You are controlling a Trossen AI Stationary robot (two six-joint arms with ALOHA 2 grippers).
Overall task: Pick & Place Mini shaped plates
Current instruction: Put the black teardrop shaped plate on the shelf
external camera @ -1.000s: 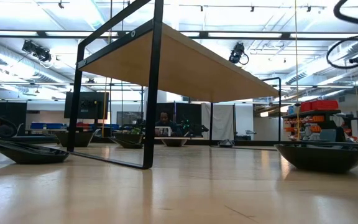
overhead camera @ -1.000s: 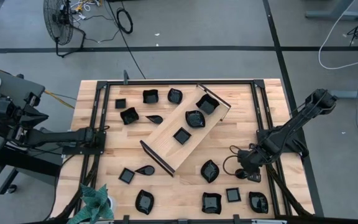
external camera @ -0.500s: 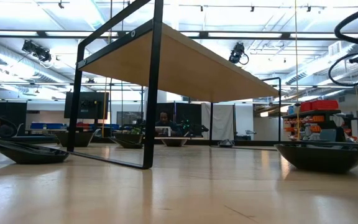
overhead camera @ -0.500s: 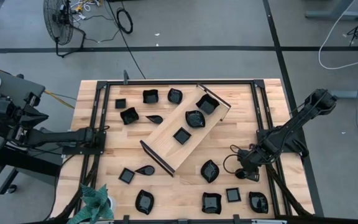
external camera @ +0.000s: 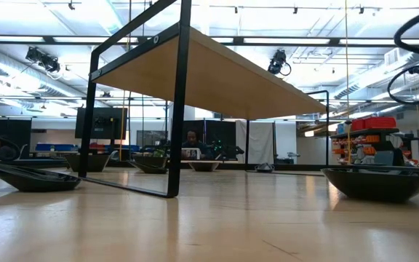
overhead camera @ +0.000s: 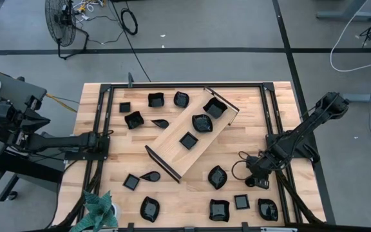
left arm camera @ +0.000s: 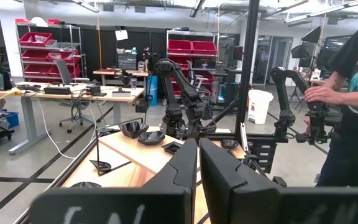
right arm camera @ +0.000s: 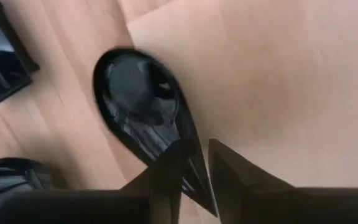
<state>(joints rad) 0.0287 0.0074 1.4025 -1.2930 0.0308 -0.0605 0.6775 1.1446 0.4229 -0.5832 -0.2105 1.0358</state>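
Small glossy black mini shaped plates lie scattered on the wooden table, and three sit in the long light-wood tray (overhead camera: 192, 132). My right gripper (overhead camera: 256, 181) points steeply down at the near right, closing on a teardrop-shaped plate (right arm camera: 138, 93) that lies flat on the table. The gripper itself hides this plate in the high view. My left gripper (overhead camera: 99, 138) waits shut at the table's left edge, held level above the table with nothing in it (left arm camera: 197, 165). My right gripper is closing its two fingers around the teardrop plate's narrow pointed end (right arm camera: 192, 167), one finger (right arm camera: 166, 163) on each side of the tip. It comes from above, slanting steeply down. The plate's bottom rests on the table, its round end pointing away from the fingers.
A leaf-shaped plate (overhead camera: 217, 176), a square one (overhead camera: 241, 202) and two more (overhead camera: 219, 210) (overhead camera: 268, 209) lie close to the right gripper. Black frame rails (overhead camera: 269, 116) border the table. A green plant (overhead camera: 99, 209) stands at the near left corner. A person (left arm camera: 353, 93) stands beyond the table.
My right gripper has sunk a little toward the table over the teardrop plate, and its cable loop has dropped in the low view. The plates and the tray have stayed where they were.
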